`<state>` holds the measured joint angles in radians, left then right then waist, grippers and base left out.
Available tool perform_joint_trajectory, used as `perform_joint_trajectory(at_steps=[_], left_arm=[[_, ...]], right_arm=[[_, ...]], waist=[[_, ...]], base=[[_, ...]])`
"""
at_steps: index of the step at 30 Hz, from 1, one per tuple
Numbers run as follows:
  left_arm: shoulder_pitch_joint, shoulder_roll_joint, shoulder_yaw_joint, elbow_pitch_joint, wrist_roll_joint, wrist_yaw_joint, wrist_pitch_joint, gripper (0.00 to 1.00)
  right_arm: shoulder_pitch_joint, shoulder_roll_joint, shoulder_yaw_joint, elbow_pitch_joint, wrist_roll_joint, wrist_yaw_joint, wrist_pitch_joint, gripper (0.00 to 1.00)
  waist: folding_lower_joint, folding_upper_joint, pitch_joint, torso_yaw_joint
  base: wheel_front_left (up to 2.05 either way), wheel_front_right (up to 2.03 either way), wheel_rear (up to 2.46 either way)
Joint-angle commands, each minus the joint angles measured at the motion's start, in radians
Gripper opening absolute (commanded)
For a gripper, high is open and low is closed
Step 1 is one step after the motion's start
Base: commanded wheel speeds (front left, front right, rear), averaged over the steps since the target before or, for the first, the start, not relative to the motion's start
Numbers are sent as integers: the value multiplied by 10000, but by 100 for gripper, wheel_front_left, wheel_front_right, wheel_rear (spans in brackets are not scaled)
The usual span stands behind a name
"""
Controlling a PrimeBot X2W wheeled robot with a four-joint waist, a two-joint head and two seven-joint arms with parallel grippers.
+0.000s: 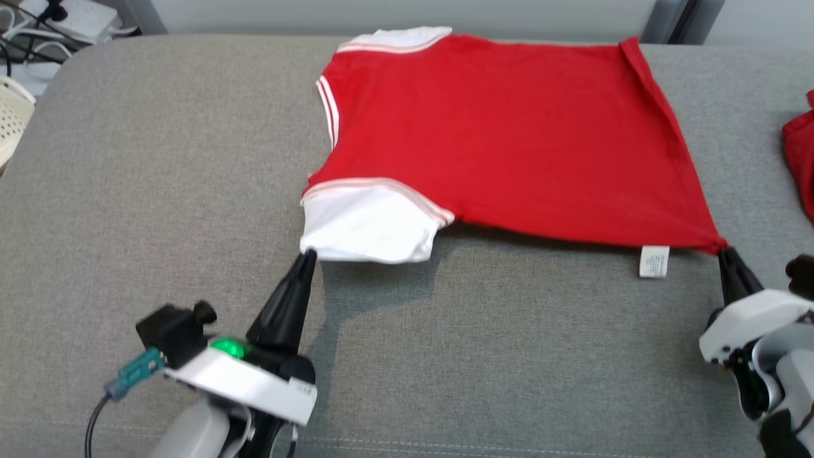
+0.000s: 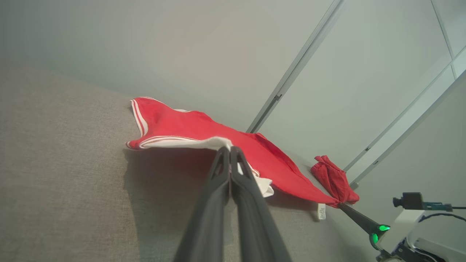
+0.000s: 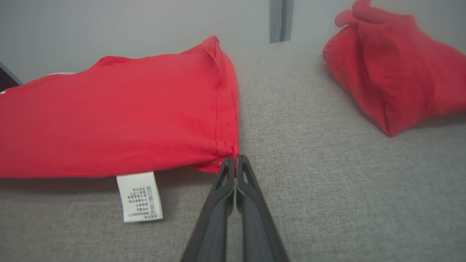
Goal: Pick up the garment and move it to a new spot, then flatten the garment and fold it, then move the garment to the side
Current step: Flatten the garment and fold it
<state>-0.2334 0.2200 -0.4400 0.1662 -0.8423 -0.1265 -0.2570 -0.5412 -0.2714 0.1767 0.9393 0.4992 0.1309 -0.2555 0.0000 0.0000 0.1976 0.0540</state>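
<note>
The counter (image 1: 159, 191) is covered in grey woven cloth, with a rounded far-left corner and a seam along its near edge. Behind it stands a pale grey wall (image 2: 218, 43) with metal strips between the panels. Past the far-left corner I see the edge of a white perforated basket (image 1: 13, 117) and a white power strip (image 1: 76, 16) with cables.

The red T-shirt (image 1: 509, 140) with white sleeves lies spread on the far middle of the counter, collar to the left and hem to the right. My left hand (image 1: 308, 256) is pinched shut on the near edge of the near white sleeve. My right hand (image 1: 725, 250) is pinched shut on the near hem corner.

The head view shows the whole shirt and a white care label (image 1: 654, 261) at its near edge, just left of my right hand. It shows a sliver of a second red cloth (image 1: 801, 159) at the right edge. The right wrist view shows that cloth (image 3: 393, 72) as a crumpled bundle, well apart from the hem, and rows of small print on the label (image 3: 139, 196). The left wrist view shows the sleeve lifted off the counter, with shadow under it.
</note>
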Motion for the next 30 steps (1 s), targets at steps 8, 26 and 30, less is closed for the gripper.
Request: perform_joint_trajectory(at_steps=[8,26,30], left_arm=[[1307,562,41,-638,82,-42,1,0],[2587,1280,-630,-1269,154,666,1381,0],[2583,1277,-670,-1156,191,724,1405,0]], right_arm=[[1325,-491,696,-641,867,-2,-62,0],[2940,-958,505,-1611,1310,-2,124,0],[3072,-963,378,-1685,1249,-2,141,0]], waist=[[0,0,-389,-151],[0,0,-423,-35],[0,0,-461,-19]], base=[[0,0,0],[0,0,0],[0,0,0]])
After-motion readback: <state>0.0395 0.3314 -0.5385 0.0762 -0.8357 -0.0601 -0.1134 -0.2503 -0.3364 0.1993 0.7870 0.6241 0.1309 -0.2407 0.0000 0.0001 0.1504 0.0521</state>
